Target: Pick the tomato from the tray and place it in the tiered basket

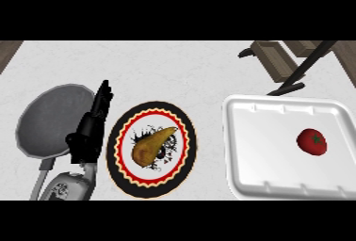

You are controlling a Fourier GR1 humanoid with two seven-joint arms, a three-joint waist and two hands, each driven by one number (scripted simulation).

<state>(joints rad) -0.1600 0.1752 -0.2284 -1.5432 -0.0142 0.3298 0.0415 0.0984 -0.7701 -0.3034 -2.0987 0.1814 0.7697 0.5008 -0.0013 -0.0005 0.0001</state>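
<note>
Red tomato (312, 141), apparently whole, on tray (278, 155)

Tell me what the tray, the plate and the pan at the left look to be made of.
Tray: white, matte, with moulded ridges on its rim; probably foam or thin plastic. Plate: smooth, with a printed red, yellow and black rim pattern; likely glazed ceramic, though the look leaves it open. Pan: dull grey disc with a pale handle; seemingly metal.
</note>
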